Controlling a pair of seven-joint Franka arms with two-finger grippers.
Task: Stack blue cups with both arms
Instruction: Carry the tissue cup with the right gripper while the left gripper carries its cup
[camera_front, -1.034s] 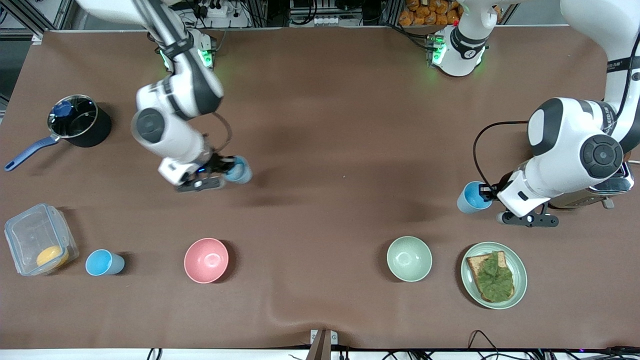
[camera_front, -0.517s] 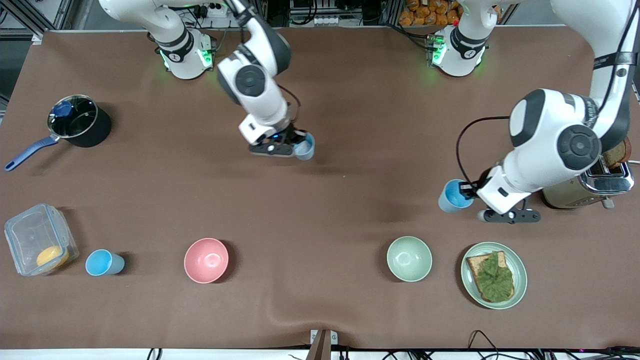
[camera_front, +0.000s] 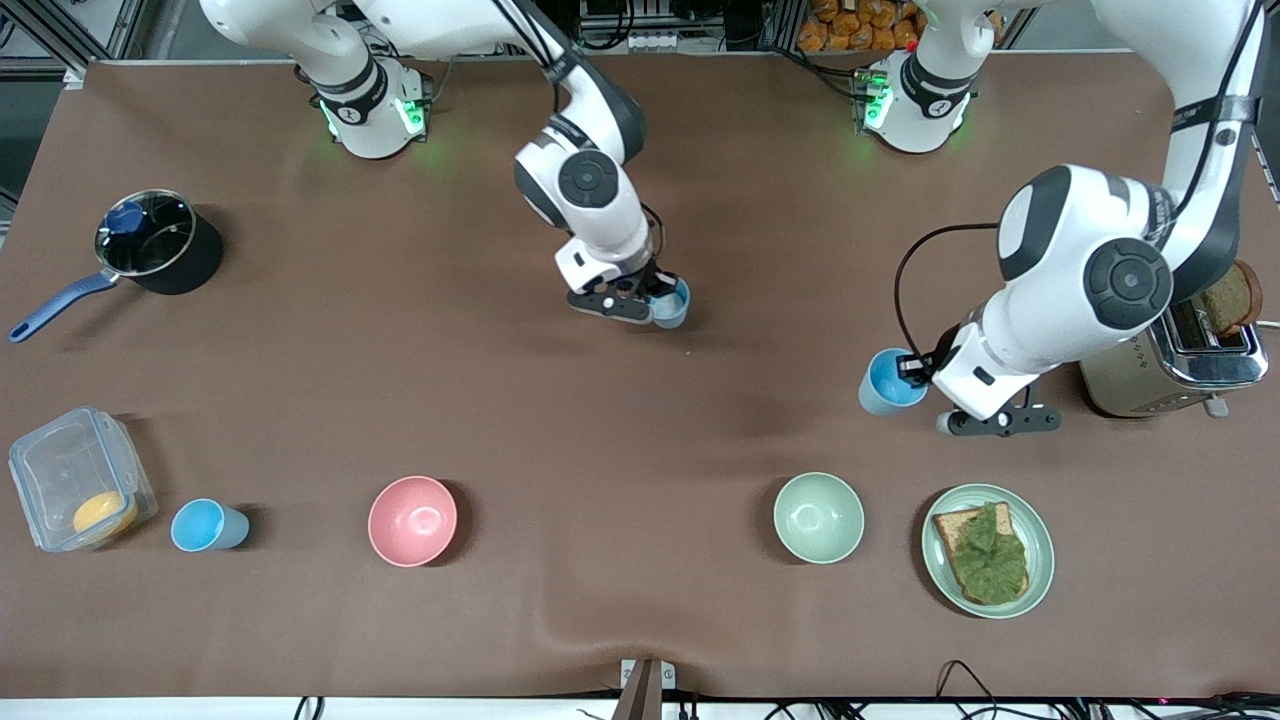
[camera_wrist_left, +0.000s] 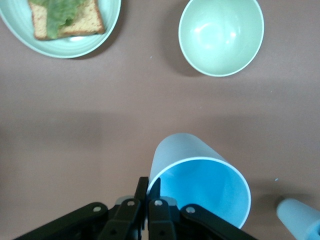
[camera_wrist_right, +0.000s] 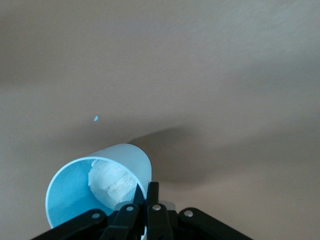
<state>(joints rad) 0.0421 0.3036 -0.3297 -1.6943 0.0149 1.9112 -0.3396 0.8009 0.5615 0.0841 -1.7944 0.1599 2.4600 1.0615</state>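
Both held cups have travelled toward mid-surface. Nearest, a third blue cup (camera_front: 208, 526) stands by the pink bowl (camera_front: 412, 520). Left gripper (camera_front: 912, 368) fingers pinch a bright blue cup (camera_front: 885, 382) by its rim, mouth upward. Right gripper (camera_front: 652, 290) fingers pinch the paler cup (camera_front: 670, 303), whitish inside, slightly tilted.

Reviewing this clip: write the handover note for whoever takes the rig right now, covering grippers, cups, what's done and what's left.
Right gripper: shut on the rim of the paler blue cup, over mid-table.
Left gripper: shut on the rim of a second blue cup, above the bare cloth near the green bowl.
Third blue cup stands untouched beside the plastic container.
Done: two cups picked up.
Left: bring them together, nest one in the other; then the third.
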